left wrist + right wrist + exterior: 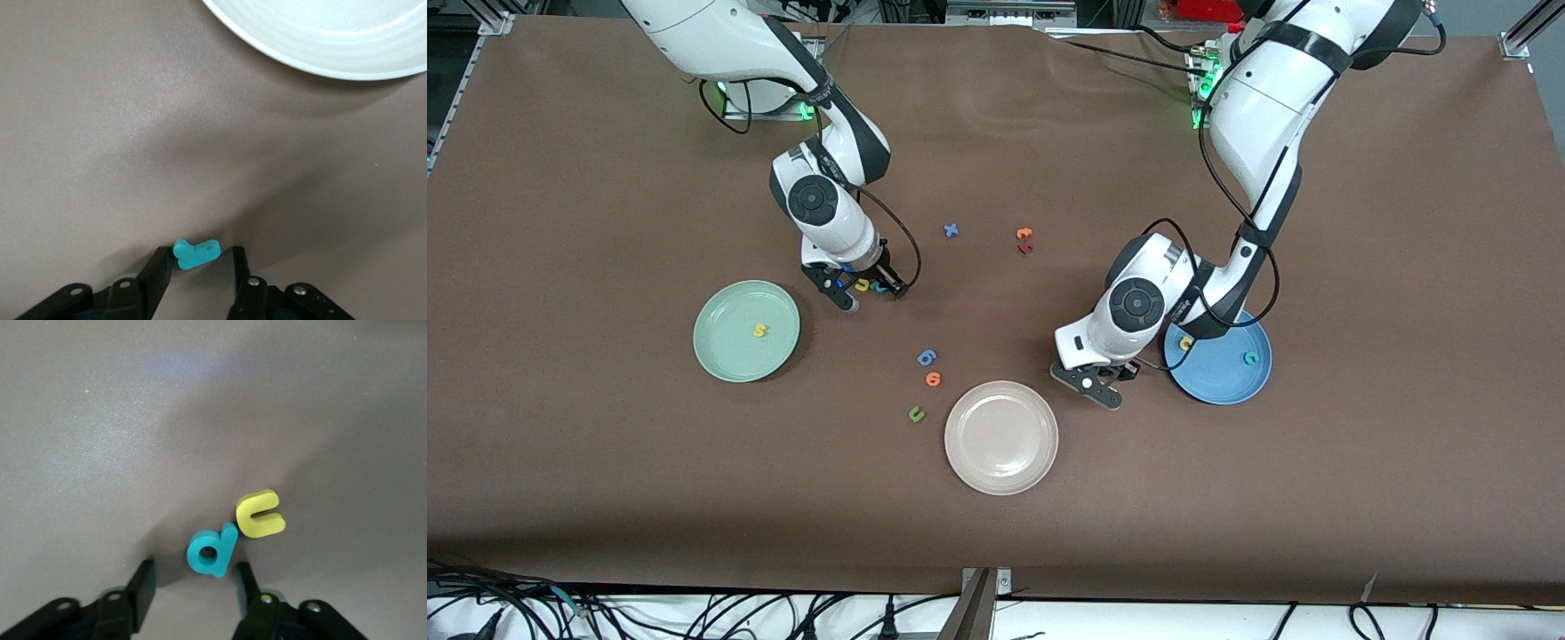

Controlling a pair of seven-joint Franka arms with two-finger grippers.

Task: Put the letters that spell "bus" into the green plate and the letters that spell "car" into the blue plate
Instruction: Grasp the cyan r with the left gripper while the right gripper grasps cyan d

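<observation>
Teal r (pixel 195 253): on the desk between the narrowed fingers of the left tool (pixel 199 272), not lifted; teal b (pixel 213 551): between the right tool's (pixel 194 587) half-open fingers, yellow u (pixel 260 514) touching it.

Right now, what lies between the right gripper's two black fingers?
In the right wrist view, the small teal foam letter b lies between the right gripper's open fingers, touching the yellow foam u beside it.

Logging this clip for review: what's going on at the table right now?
Two arms are sorting foam letters into plates. The right gripper is down at the teal b and yellow u, fingers open. The left gripper straddles the teal r near the beige plate. The green plate holds a yellow s; the blue plate holds a teal c and yellow a.
</observation>
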